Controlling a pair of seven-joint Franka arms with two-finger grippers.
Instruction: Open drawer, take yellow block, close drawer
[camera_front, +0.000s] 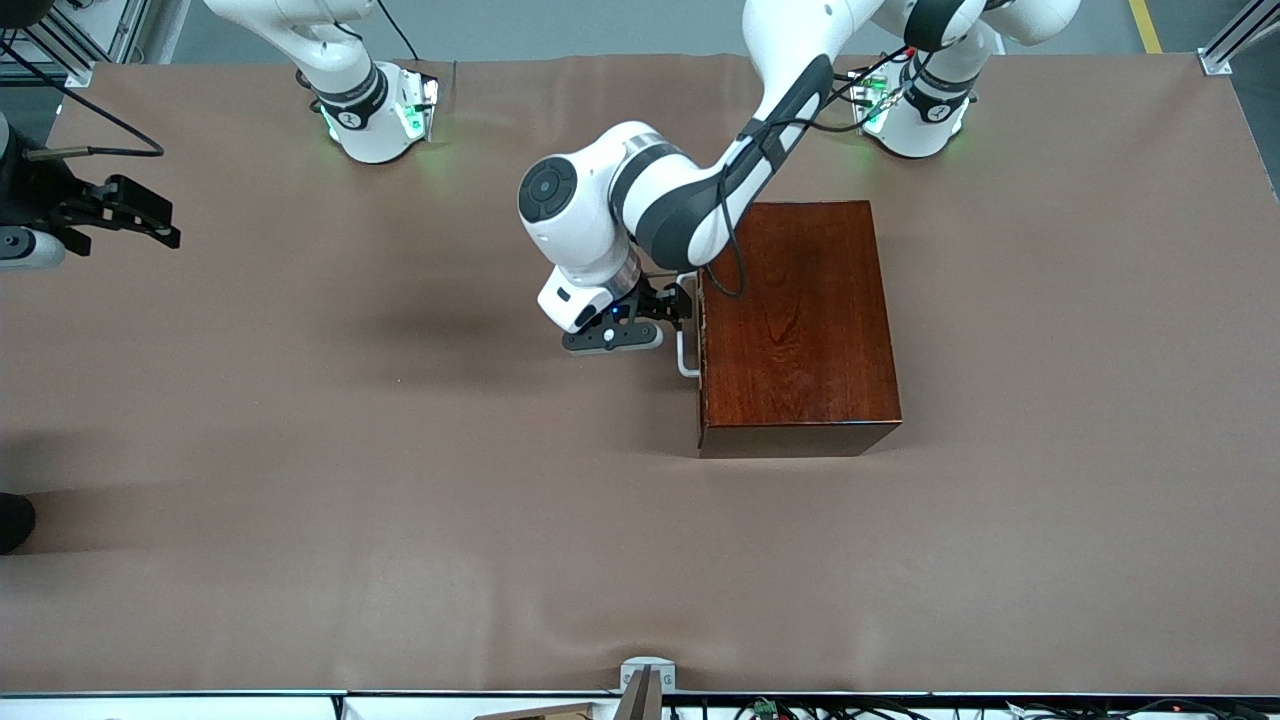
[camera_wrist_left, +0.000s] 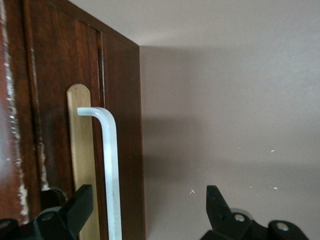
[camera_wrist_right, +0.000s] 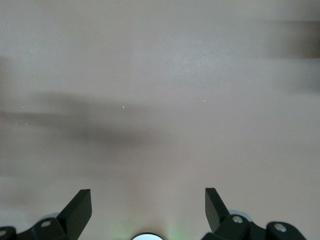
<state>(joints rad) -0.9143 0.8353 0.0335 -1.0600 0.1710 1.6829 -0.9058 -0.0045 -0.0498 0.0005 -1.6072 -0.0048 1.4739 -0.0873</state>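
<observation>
From the front camera, a glossy reddish-brown wooden box (camera_front: 795, 325) sits on the brown-covered surface (camera_front: 400, 520), toward the left arm's end. Its drawer (camera_front: 703, 345) is shut, flush with the face of the box that looks toward the right arm's end, and the white bar handle (camera_front: 686, 362) stands out from that face. The left arm reaches down from its base at the top of the view, and the left gripper (camera_front: 683, 304) sits right at the handle, at the part of the bar farther from the camera. From here its fingers look spread, and whether they touch the bar cannot be told. The right gripper (camera_front: 150, 222) hangs at the edge of the view over the right arm's end of the surface, well apart from the box; that arm waits. No yellow block is visible on the surface.

In the left wrist view, the drawer front (camera_wrist_left: 60, 100) fills one side, dark wood with scuffed pale marks along its edge. The white handle (camera_wrist_left: 111, 165) bends out from a pale wooden backing strip (camera_wrist_left: 80, 145). The left gripper's fingers (camera_wrist_left: 80, 205) are spread wide, one black tip in front of the backing strip just beside the bar, the other off the box over bare surface. The bar passes between them, with neither seen pressing on it.

In the right wrist view, only the plain brown surface (camera_wrist_right: 160, 75) with soft shadows shows. The right gripper's fingers (camera_wrist_right: 77, 207) stand spread apart, holding nothing.
</observation>
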